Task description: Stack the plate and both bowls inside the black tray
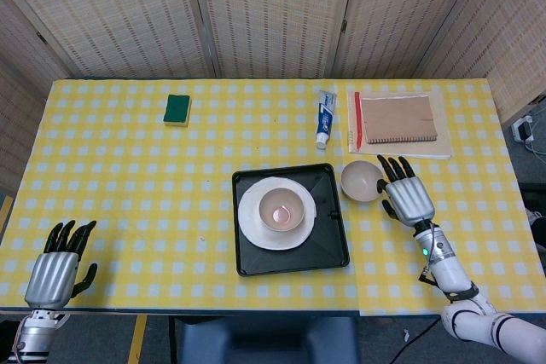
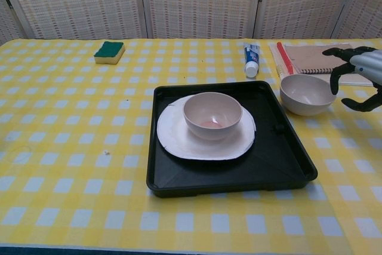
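Right hand [image 1: 407, 196] hovers just beside the loose bowl [image 1: 362, 181], on that bowl's right side, fingers spread and holding nothing. In the chest view the fingers [image 2: 341, 67] curve toward the rim but no contact is visible. Left hand [image 1: 60, 265] sits at the near left corner of the table [image 1: 128, 168], released and empty, well apart from all task items.

Task item positions:
- Loose bowl: upright on the table, just outside the right wall of the black tray [image 1: 328, 249].
- Plate [image 1: 256, 232]: flat inside the black tray.
- First bowl [image 1: 279, 207]: upright, centred on the plate.

Judged status: plate and one bowl are stacked; the loose bowl remains to be nested into the first bowl.

Failure risks from this position:
- A side approach may push the loose bowl against the tray wall instead of gripping it, causing it to slide or tip.
- A pinch on the smooth rim may slip during the lift.
- Insufficient lift height may strike the tray wall and shift the tray.
- An off-centre release may leave the bowl tilted on the first bowl, or displace the stack.
- The notebook [image 1: 397, 120] and toothpaste tube [image 1: 325, 117] lie near, behind the bowl; a wide swing could disturb them.
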Robot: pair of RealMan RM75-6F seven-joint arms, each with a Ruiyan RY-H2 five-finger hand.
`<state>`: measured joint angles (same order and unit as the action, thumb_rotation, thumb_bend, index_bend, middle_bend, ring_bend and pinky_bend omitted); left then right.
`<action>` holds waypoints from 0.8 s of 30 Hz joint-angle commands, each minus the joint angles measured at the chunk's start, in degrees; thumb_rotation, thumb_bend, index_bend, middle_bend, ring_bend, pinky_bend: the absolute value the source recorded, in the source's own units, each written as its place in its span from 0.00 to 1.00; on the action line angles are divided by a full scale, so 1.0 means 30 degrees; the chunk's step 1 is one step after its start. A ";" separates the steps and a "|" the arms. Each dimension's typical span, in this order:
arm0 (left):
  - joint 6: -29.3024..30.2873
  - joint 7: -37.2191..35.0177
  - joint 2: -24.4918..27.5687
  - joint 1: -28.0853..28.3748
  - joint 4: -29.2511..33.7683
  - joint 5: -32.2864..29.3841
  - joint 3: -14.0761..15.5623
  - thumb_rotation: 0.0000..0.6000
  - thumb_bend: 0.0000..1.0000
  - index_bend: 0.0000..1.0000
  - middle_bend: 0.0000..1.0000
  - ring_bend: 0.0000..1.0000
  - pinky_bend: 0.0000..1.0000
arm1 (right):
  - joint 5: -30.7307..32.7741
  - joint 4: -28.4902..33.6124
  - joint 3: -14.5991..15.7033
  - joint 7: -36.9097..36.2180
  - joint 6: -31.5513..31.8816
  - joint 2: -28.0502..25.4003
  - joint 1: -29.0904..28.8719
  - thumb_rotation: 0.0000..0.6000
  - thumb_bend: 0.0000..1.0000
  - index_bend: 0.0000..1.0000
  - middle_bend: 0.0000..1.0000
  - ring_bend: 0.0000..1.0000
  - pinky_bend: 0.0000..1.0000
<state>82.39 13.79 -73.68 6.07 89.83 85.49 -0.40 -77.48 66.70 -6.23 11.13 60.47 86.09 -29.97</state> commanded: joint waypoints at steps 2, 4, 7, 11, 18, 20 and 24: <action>0.0022 0.0066 0.0007 -0.0006 0.0061 -0.0048 -0.0024 1.00 0.46 0.01 0.20 0.03 0.00 | -0.0054 -0.0374 0.0034 -0.0219 -0.0220 0.0345 -0.0170 1.00 0.46 0.48 0.00 0.00 0.00; 0.0024 0.0051 0.0010 -0.0011 0.0085 -0.0051 -0.0019 1.00 0.46 0.01 0.20 0.03 0.00 | -0.0088 -0.0482 0.0035 -0.0256 -0.0241 0.0447 -0.0209 1.00 0.46 0.48 0.00 0.00 0.00; -0.0182 0.0200 0.0064 0.0030 0.0083 -0.0175 0.0024 1.00 0.46 0.01 0.20 0.03 0.00 | -0.0120 -0.0720 0.0028 -0.0273 -0.0499 0.0762 -0.0415 1.00 0.46 0.48 0.00 0.00 0.00; -0.0282 0.0195 0.0163 0.0066 0.0212 -0.0298 -0.0011 1.00 0.46 0.01 0.20 0.04 0.00 | -0.0041 -0.0980 -0.0006 -0.0108 -0.0729 0.1070 -0.0585 1.00 0.46 0.48 0.00 0.00 0.00; -0.0276 0.0002 0.0269 0.0068 0.0269 -0.0279 0.0006 1.00 0.46 0.00 0.20 0.04 0.00 | 0.0144 -0.1401 -0.0044 0.0073 -0.1151 0.1551 -0.0833 1.00 0.46 0.48 0.00 0.00 0.00; -0.0271 -0.0051 0.0299 0.0070 0.0268 -0.0281 -0.0001 1.00 0.46 0.00 0.20 0.04 0.00 | 0.0173 -0.1478 -0.0065 0.0109 -0.1209 0.1646 -0.0889 1.00 0.46 0.49 0.00 0.00 0.00; -0.0293 -0.0107 0.0352 0.0072 0.0258 -0.0313 0.0001 1.00 0.46 0.00 0.20 0.04 0.00 | 0.0439 -0.1619 -0.0192 0.0371 -0.1300 0.1847 -0.0944 1.00 0.46 0.52 0.00 0.00 0.00</action>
<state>81.51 13.48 -72.61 6.28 90.61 84.55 -0.39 -76.40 61.90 -6.70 12.03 56.72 91.52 -32.76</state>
